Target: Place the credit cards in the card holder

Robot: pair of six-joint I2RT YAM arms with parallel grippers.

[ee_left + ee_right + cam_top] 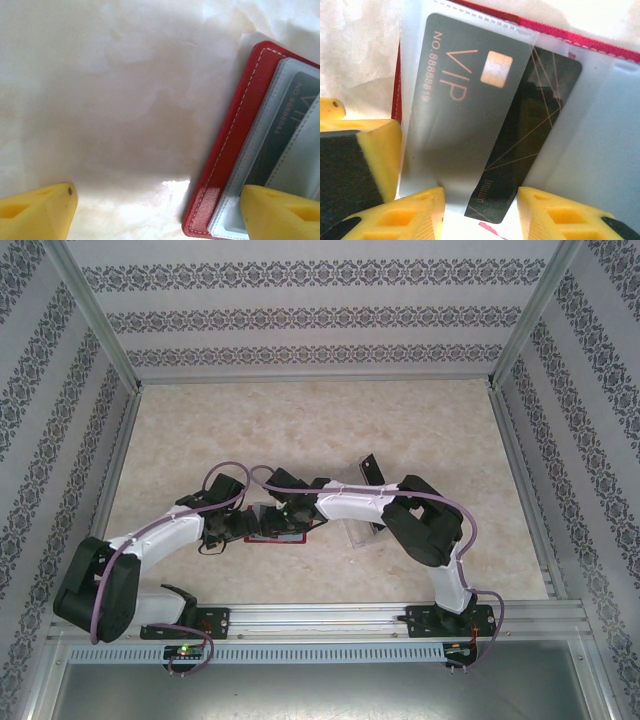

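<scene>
The loose credit card [535,120], dark with thin gold lines, lies slantwise on the open card holder [570,34]. One long edge is tucked under the frosted pocket that already holds a VIP card [465,85]. The holder sits at the near middle of the table [100,100], between the two arms.

The card's long axis runs straight away from the right gripper [481,192], whose fingers straddle its nearer end; whether they pinch it I cannot tell. The right arm is nearer, so the push is probably lengthwise.

The left gripper [157,189] is spread wide and empty at the holder's left edge.
</scene>
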